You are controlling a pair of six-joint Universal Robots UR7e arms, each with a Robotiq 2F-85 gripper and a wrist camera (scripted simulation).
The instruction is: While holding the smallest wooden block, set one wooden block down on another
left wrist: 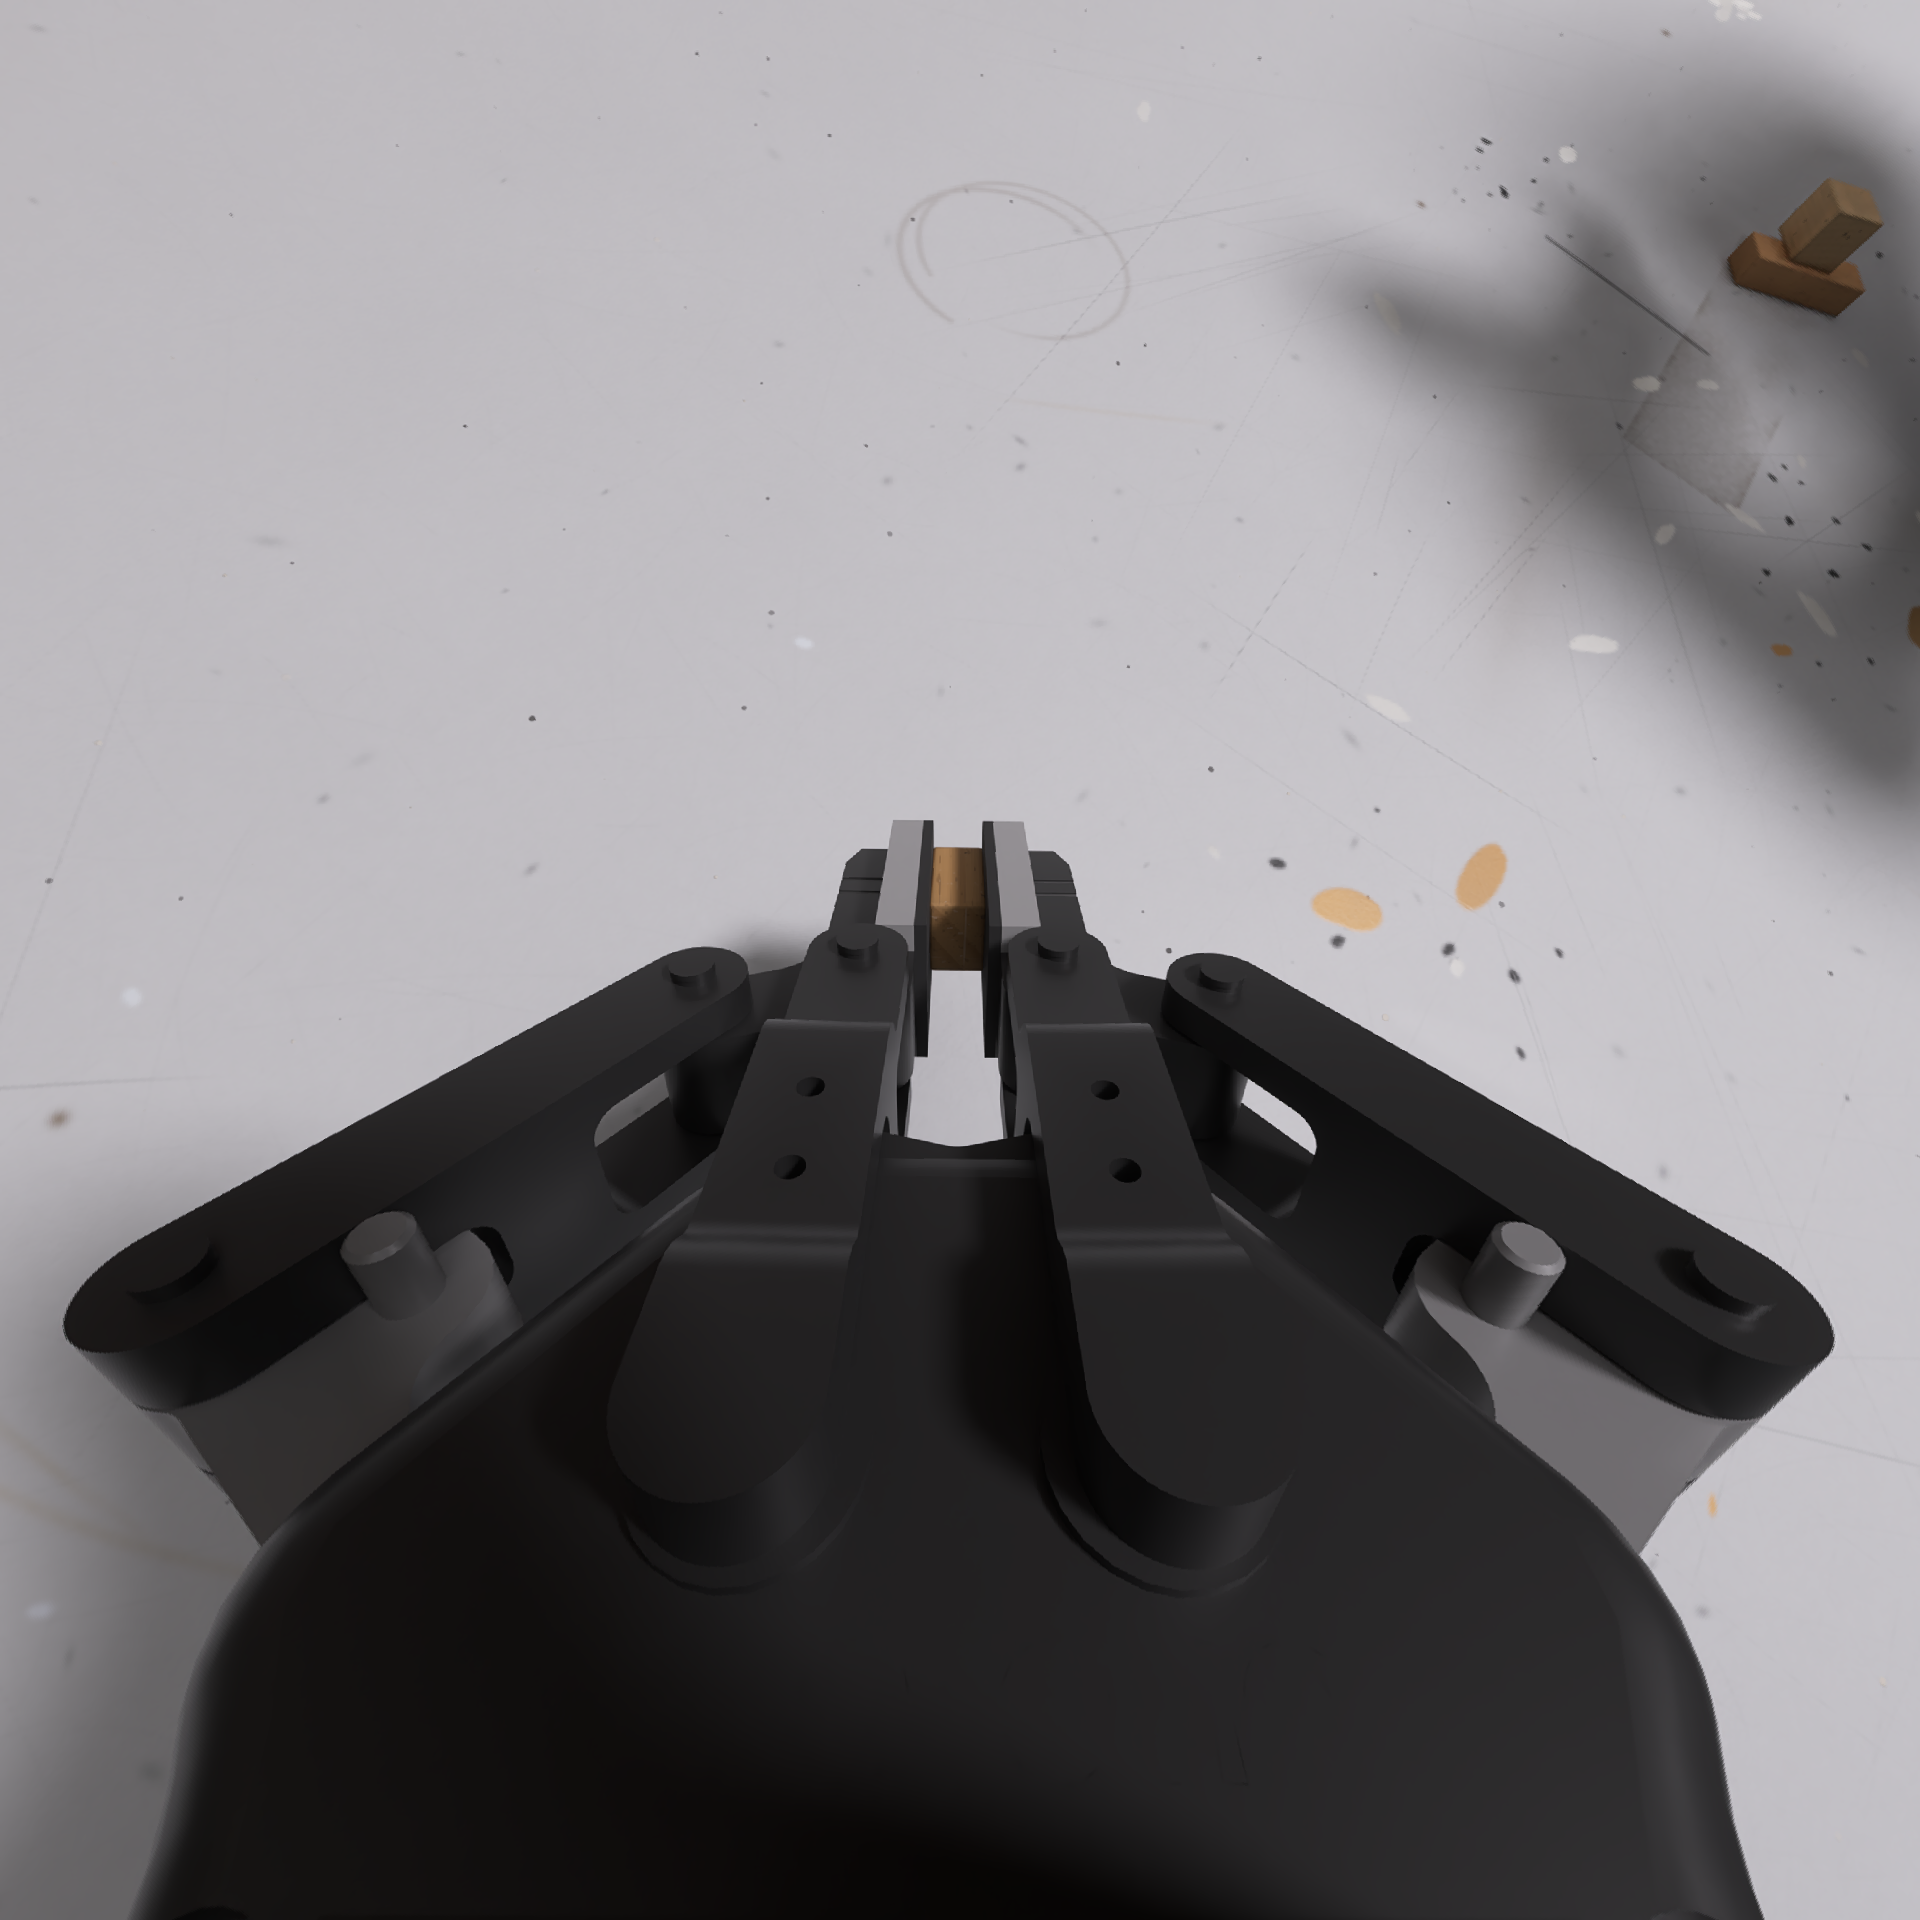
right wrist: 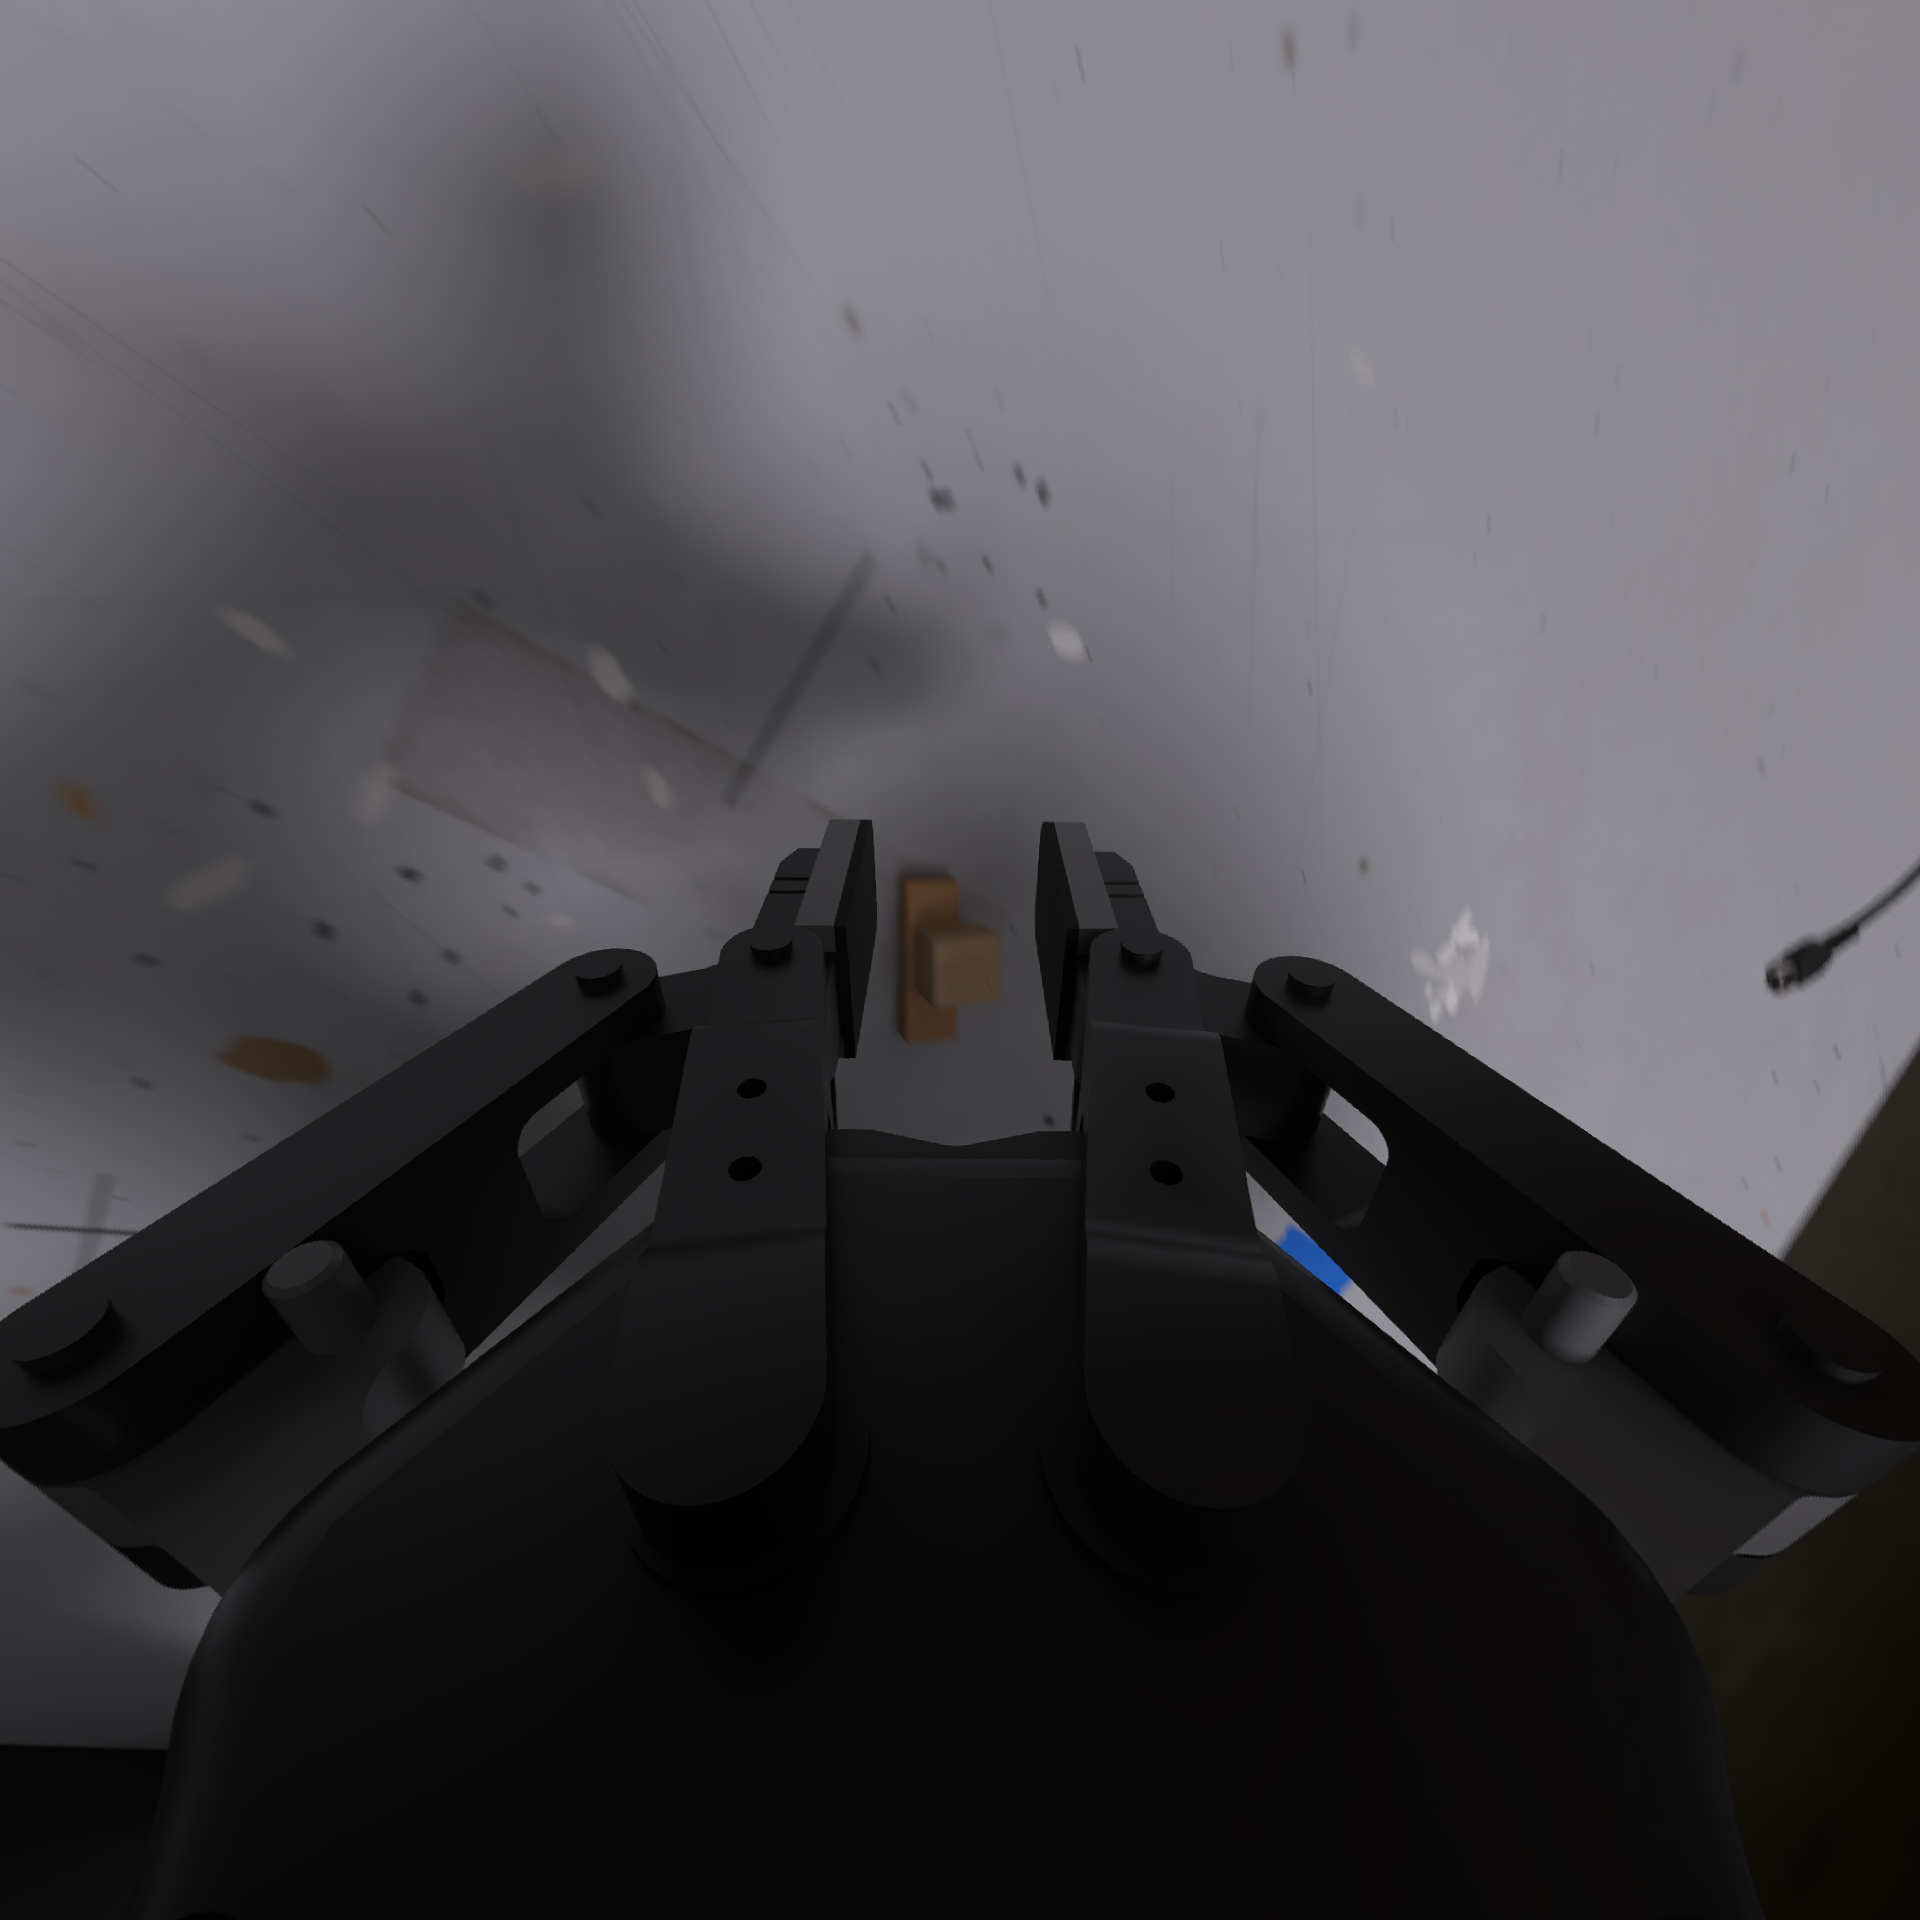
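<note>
- The worktop is a pale grey surface, scuffed with fine scratches, dark specks, white flecks and a few orange paint spots; a faint pencilled ring shows far ahead in the left wrist view. A broad soft shadow lies over its far right corner there, and over most of it in the right wrist view.
- The right tool hangs above the stacked blocks with its jaws parted moderately and nothing between them; the blocks show through the gap, lower down on the worktop.
- The left tool is closed narrowly on the smallest wooden block, which is pinched between the two grey pads near their tips, clear of the worktop.
- A dark cable with a plug end reaches in from the right edge of the right wrist view.
- The longer wooden block lies flat on the worktop, darker in tone.
- The lighter wooden block rests on top of it, laid crosswise; in the left wrist view the same pair sits far off at upper right, the lighter block tilted across the darker one.
</note>
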